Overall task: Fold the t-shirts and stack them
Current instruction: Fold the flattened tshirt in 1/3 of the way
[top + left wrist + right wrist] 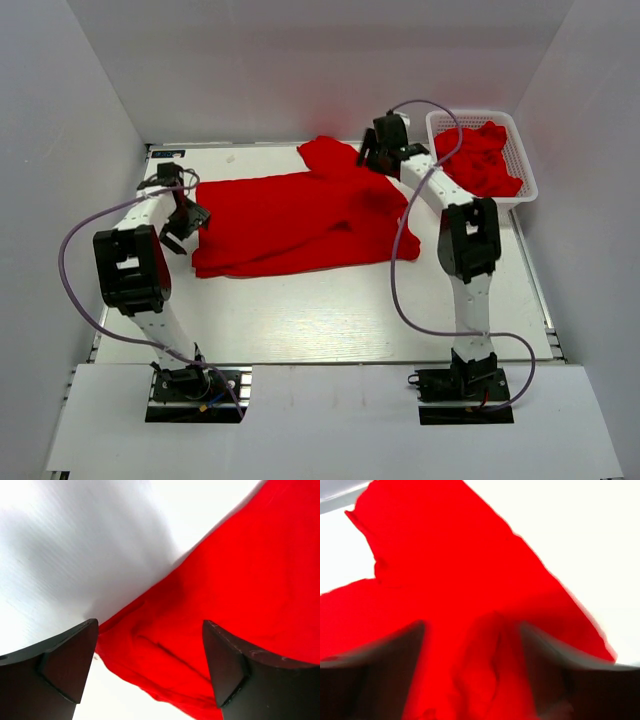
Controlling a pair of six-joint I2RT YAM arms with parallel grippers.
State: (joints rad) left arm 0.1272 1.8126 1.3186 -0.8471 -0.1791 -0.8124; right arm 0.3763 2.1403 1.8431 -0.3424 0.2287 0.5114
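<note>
A bright red t-shirt (300, 220) lies spread across the middle of the table, one sleeve (330, 155) pointing to the back. My left gripper (183, 228) is open just above the shirt's left edge; in the left wrist view its fingers (65, 665) straddle the cloth's edge (165, 650). My right gripper (385, 155) is open over the shirt's far right part, near the sleeve; the right wrist view is blurred and shows red cloth (470, 605) between the fingers (395, 655). More red shirts (480, 160) lie bunched in the basket.
A white mesh basket (520, 160) stands at the back right corner. White walls close in the table on the left, back and right. Each arm trails a purple cable (400, 270).
</note>
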